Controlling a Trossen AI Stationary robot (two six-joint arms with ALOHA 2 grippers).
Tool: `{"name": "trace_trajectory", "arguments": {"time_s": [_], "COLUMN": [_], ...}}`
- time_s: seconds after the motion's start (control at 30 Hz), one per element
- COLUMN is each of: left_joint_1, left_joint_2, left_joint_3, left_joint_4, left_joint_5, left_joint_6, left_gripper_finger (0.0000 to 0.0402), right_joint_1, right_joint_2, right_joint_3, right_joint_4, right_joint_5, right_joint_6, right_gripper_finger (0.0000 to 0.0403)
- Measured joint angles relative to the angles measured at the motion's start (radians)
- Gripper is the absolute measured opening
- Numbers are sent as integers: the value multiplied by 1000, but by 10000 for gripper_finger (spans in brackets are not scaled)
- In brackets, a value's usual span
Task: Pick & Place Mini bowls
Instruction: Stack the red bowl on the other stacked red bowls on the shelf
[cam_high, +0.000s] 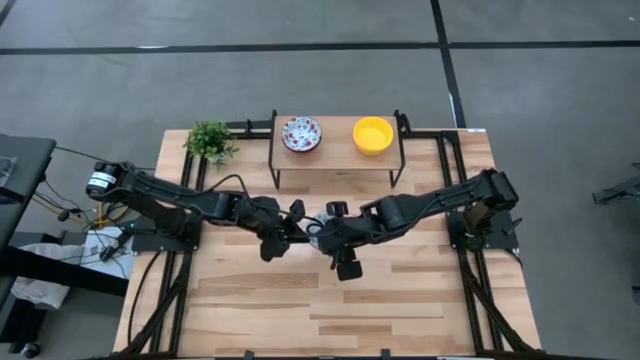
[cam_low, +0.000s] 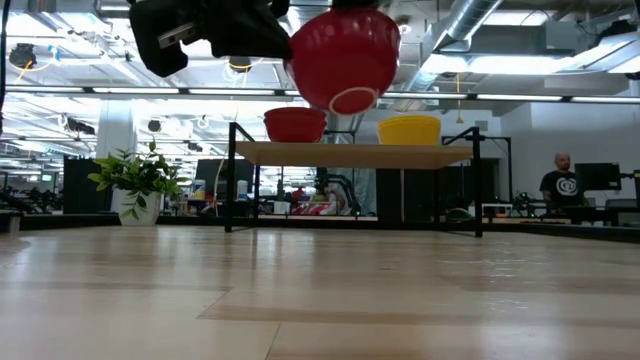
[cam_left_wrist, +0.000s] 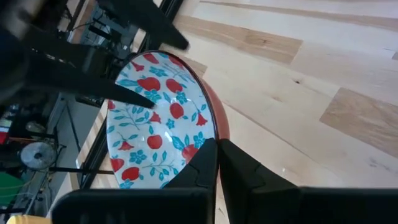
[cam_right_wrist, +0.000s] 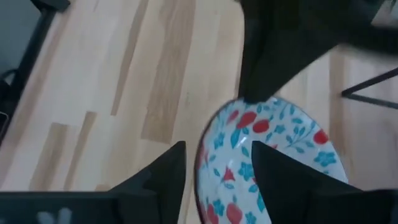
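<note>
The left tool (cam_left_wrist: 217, 146) was found clamped on the rim of a small round mini bowl, white inside with a red-and-blue floral pattern and red outside (cam_left_wrist: 158, 118). This held bowl was tilted steeply on edge and was well above the light wooden counter (cam_high: 400, 300), near its middle. The right tool (cam_right_wrist: 219, 149) was letting go of it on the opposite side with its fingers parted, one inside and one outside the rim, and no firm contact was evident. The step in hand was judged to be a transfer from the right arm to the left. For a sound transfer, the left tool should be closed firmly on the rim before the right tool lets go. The two grips should remain on opposite parts of the rim so the fingers do not collide. The glazed wall appeared slippery, so a shallow pinch risked the bowl pivoting or dropping. A second floral mini bowl (cam_high: 301, 133) and a plain yellow mini bowl (cam_high: 373, 135) stood apart on the raised wooden shelf (cam_high: 338, 155) at the counter's far side. A small green potted plant (cam_high: 210, 142) stood beside that shelf.
</note>
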Motion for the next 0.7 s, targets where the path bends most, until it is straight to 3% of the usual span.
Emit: {"name": "trace_trajectory", "arguments": {"time_s": [0.37,0.53,0.7], "left_joint_1": [23,23,23], "left_joint_2": [0,-7,-44], "left_joint_3": [0,0,-1], "left_joint_4": [-24,-36,-44], "left_joint_5": [-19,-71,-118], "left_joint_6": [1,1,4], "left_gripper_finger": [9,8,8], "right_joint_1": [1,1,19], "right_joint_2": [0,-1,-22], "right_joint_3": [156,256,312], "right_joint_4": [-124,-248,-346], "right_joint_5": [1,23,132], "right_joint_6": [8,80,148], "right_gripper_finger": [171,143,97]}}
